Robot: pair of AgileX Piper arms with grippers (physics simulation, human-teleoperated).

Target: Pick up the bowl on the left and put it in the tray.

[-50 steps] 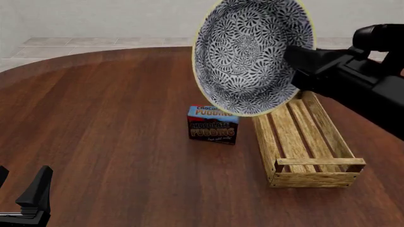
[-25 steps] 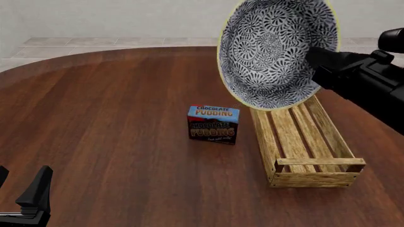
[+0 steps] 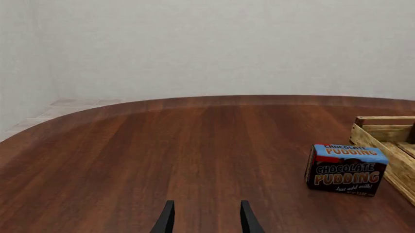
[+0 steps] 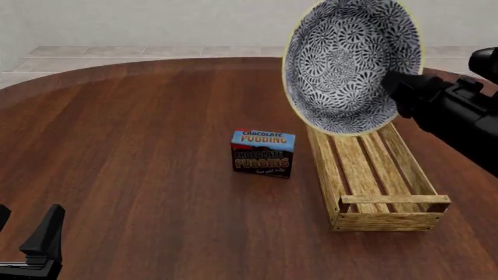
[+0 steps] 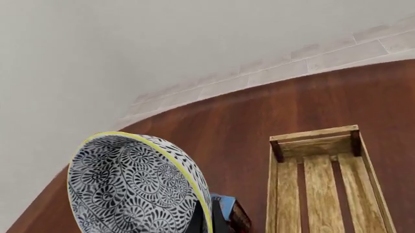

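The bowl (image 4: 350, 64), blue-grey floral with a pale rim, hangs tilted on edge in the air, its inside facing the front camera. My right gripper (image 4: 391, 83) is shut on the bowl's right rim; in the right wrist view the gripper (image 5: 206, 222) pinches the bowl (image 5: 129, 189) at its edge. The bowl is above the far end of the tray (image 4: 328, 175), a long slatted wooden crate lying on the table at the right, also seen as the tray (image 5: 319, 189) and the tray (image 3: 388, 133). My left gripper (image 4: 25, 234) rests open at the near left, holding nothing (image 3: 206, 221).
A small chocolate pudding box (image 4: 263, 153) stands just left of the tray, also visible as the box (image 3: 345, 169) and partly behind the bowl as the box (image 5: 228, 208). The round brown table (image 4: 132, 146) curves away at the back, with a tiled floor beyond.
My right gripper has carried the bowl to the right, from above the pudding box to above the tray's far end. The left arm has stayed still.
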